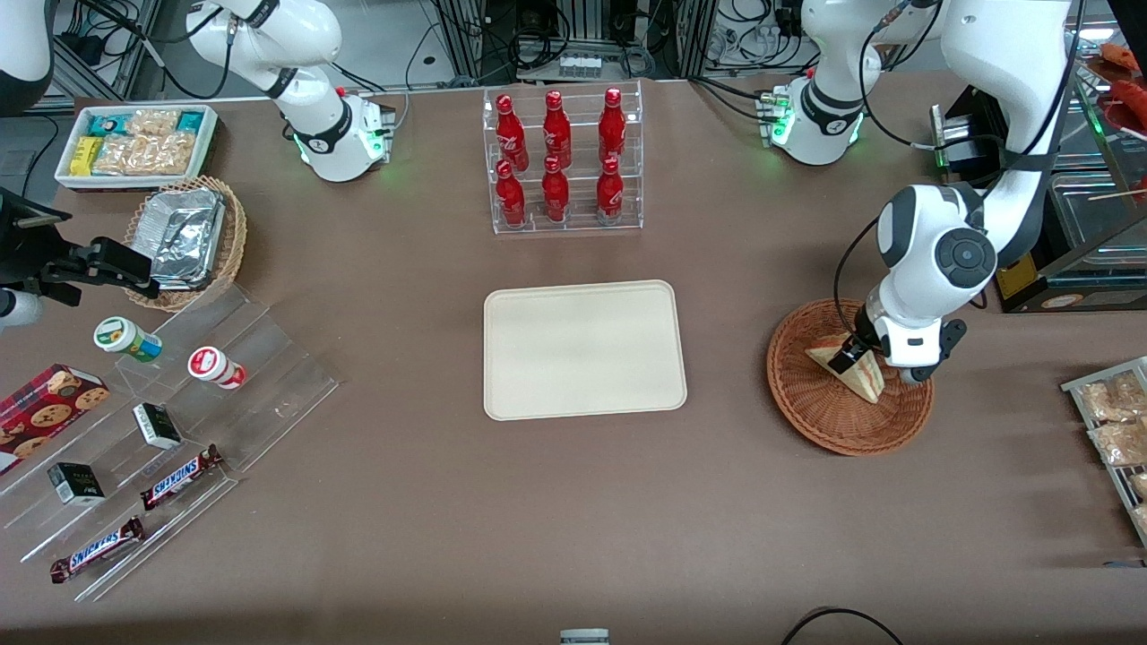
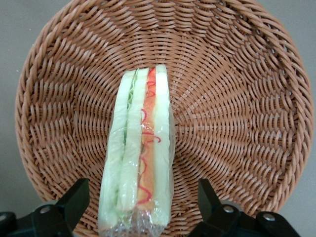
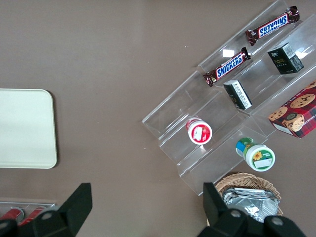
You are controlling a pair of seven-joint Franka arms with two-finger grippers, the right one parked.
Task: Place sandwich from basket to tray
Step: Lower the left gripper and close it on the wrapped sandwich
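The sandwich (image 1: 862,377) stands on edge in the reddish-brown wicker basket (image 1: 806,414), toward the working arm's end of the table. In the left wrist view the sandwich (image 2: 140,163) shows its white bread and red and green filling under clear wrap, on the basket's weave (image 2: 237,118). My left gripper (image 1: 849,358) is down in the basket and open. Its fingers (image 2: 76,197) straddle the sandwich's wrapped end with a gap on each side; the gripper (image 2: 140,202) touches nothing. The cream tray (image 1: 582,349) lies flat at the table's middle, bare; it also shows in the right wrist view (image 3: 24,128).
A clear rack of red bottles (image 1: 562,161) stands farther from the front camera than the tray. Acrylic steps with snacks (image 1: 161,421), a tan basket of foil containers (image 1: 186,240) and a white snack bin (image 1: 134,143) lie toward the parked arm's end. A wire rack of packets (image 1: 1116,421) stands beside the basket.
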